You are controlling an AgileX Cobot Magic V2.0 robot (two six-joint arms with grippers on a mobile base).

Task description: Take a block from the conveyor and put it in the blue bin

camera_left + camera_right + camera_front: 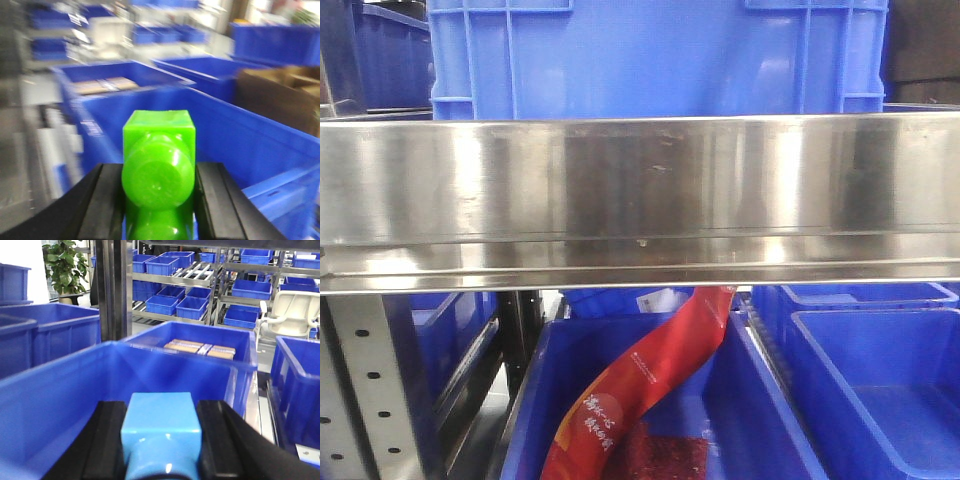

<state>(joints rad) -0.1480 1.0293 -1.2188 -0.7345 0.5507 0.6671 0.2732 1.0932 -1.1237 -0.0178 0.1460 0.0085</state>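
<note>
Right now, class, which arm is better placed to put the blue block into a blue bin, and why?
Right. The right gripper is shut on the blue block, with a blue bin wall just ahead of it. The left gripper is shut on a green object instead.

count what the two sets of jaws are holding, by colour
green item: 1
blue block: 1
total: 2
</note>
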